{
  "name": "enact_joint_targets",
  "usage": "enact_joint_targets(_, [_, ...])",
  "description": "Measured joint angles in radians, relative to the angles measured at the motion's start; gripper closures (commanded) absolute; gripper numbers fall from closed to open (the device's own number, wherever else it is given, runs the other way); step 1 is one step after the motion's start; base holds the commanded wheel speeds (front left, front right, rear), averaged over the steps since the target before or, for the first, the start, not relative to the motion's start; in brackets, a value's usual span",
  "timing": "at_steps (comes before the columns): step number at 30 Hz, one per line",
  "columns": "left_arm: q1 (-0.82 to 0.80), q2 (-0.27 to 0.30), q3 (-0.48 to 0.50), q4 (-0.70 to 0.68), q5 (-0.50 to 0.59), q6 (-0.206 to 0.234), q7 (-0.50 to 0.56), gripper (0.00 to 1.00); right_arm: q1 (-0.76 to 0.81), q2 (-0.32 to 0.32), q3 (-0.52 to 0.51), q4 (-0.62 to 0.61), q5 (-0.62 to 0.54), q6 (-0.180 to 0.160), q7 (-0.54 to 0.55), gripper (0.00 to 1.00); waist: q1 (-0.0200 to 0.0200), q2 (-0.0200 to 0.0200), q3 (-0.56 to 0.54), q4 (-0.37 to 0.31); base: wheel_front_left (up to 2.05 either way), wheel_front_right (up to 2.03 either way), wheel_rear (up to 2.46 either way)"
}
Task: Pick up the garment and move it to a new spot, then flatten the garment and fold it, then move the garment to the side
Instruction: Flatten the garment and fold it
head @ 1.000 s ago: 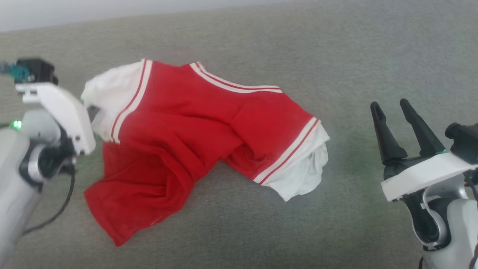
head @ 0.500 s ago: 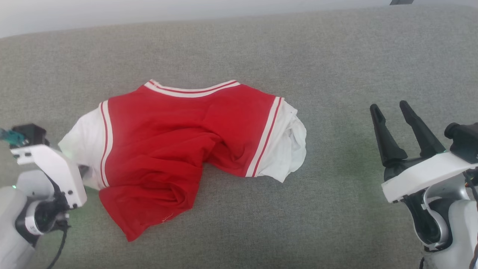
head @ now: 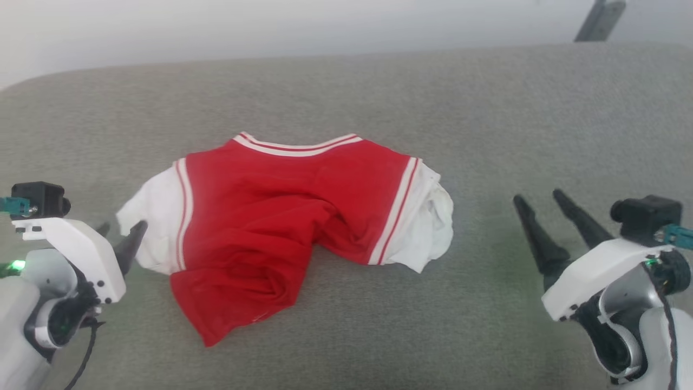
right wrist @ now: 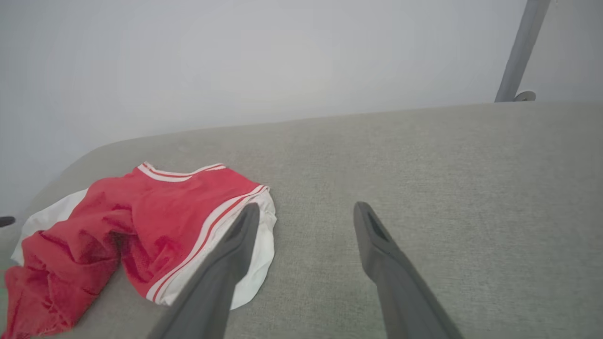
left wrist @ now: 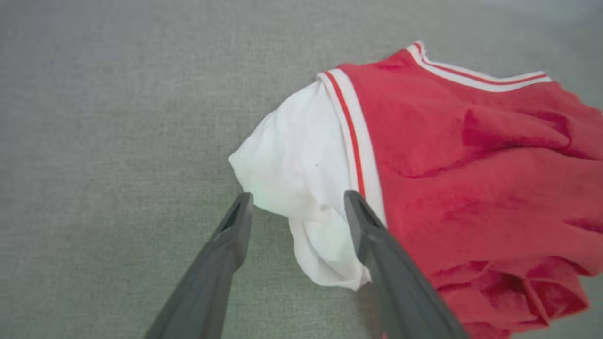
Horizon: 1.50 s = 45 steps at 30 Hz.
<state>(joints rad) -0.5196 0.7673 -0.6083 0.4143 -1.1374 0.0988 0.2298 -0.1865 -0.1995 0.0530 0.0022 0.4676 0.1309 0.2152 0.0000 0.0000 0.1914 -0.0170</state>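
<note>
Flattening step, I judge: garment [head: 281, 216] crumpled. My left claw [left wrist: 297, 195] spread astride its sleeve [left wrist: 292, 160], right claw [head: 537, 196] spread, apart from it; pinch next.

The head camera looks forward and down over a red shirt [head: 270, 227] on a grey cushion [head: 487, 108]. The left wrist camera sits close above the shirt's white sleeve [left wrist: 297, 155]; the right wrist camera looks low across the cushion from farther off, toward a pale wall [right wrist: 235, 56]. All three share the shirt.
</note>
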Motion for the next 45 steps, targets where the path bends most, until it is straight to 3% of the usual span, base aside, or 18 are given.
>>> enact_joint_targets(7, [0.055, 0.000, 0.022, -0.081, 0.079, -0.028, -0.231, 0.00, 0.003, -0.021, 0.019, 0.034, 0.020, 0.000, 0.143, 0.00, 0.0000, 0.0000, -0.032, 0.062, 0.00, 0.00, 0.00])
enact_joint_targets(15, [0.175, -0.022, 0.072, -0.175, 0.105, 0.013, -0.445, 0.00, -0.015, -0.034, 0.005, 0.081, -0.016, 0.000, 0.289, 0.00, 0.0000, 0.0000, -0.049, 0.158, 0.00, 0.00, 0.00])
enact_joint_targets(22, [0.262, -0.060, 0.113, -0.231, 0.131, 0.046, -0.483, 0.00, -0.054, -0.021, -0.028, 0.148, -0.077, 0.000, 0.385, 0.00, 0.0000, 0.0000, -0.045, 0.243, 0.00, 0.00, 0.00])
enact_joint_targets(28, [0.302, -0.095, 0.174, -0.280, 0.179, 0.052, -0.489, 0.00, -0.077, 0.006, -0.068, 0.243, -0.144, 0.000, 0.496, 0.00, 0.0000, 0.0000, -0.038, 0.292, 0.00, 0.00, 0.00])
enact_joint_targets(34, [0.359, -0.166, 0.272, -0.320, 0.253, 0.035, -0.491, 0.00, -0.116, 0.016, -0.084, 0.308, -0.183, 0.001, 0.597, 0.00, 0.0000, 0.0000, -0.036, 0.310, 0.00, 0.00, 0.00])
enact_joint_targets(35, [0.367, -0.173, 0.283, -0.323, 0.270, 0.028, -0.491, 0.00, -0.121, 0.015, -0.080, 0.317, -0.192, 0.001, 0.605, 0.07, 0.0000, 0.0000, -0.035, 0.310, 0.00, 0.00, 0.00])
enact_joint_targets(36, [0.374, -0.183, 0.296, -0.326, 0.277, 0.027, -0.491, 0.00, -0.128, 0.015, -0.075, 0.324, -0.193, 0.001, 0.613, 0.95, 0.0000, 0.0000, -0.035, 0.311, 0.00, 0.00, 0.00])
enact_joint_targets(37, [0.377, -0.190, 0.310, -0.329, 0.287, 0.023, -0.491, 0.00, -0.132, 0.013, -0.074, 0.329, -0.193, 0.001, 0.612, 1.00, 0.0000, 0.0000, -0.034, 0.311, 0.00, 0.00, 0.00])
enact_joint_targets(45, [0.419, -0.247, 0.392, -0.332, 0.345, -0.017, -0.491, 0.00, -0.169, -0.007, -0.069, 0.335, -0.167, 0.001, 0.604, 1.00, 0.0000, 0.0000, -0.035, 0.295, 0.00, 0.00, 0.00])
